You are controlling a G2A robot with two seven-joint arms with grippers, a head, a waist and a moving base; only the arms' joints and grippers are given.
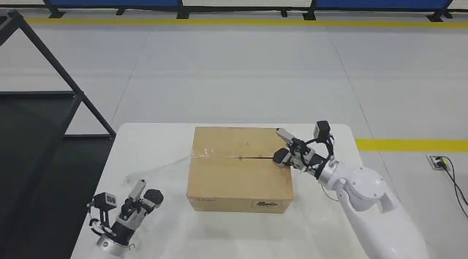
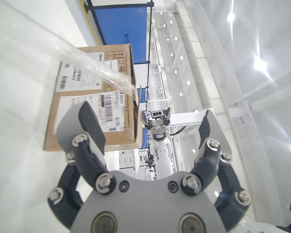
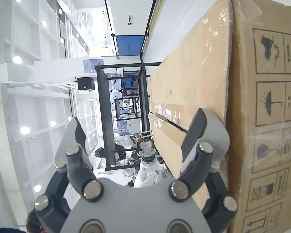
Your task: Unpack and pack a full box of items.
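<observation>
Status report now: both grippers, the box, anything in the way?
Left gripper open, empty, apart from the cardboard box. Right gripper open at its top seam's end. Flaps closed. Clear tape strip trails loose off its left end.

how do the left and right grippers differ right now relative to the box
The right gripper is right at the box, one finger by its top seam's end; the left gripper sits apart from the box, touching nothing, over bare table. Both are open and empty.
</observation>
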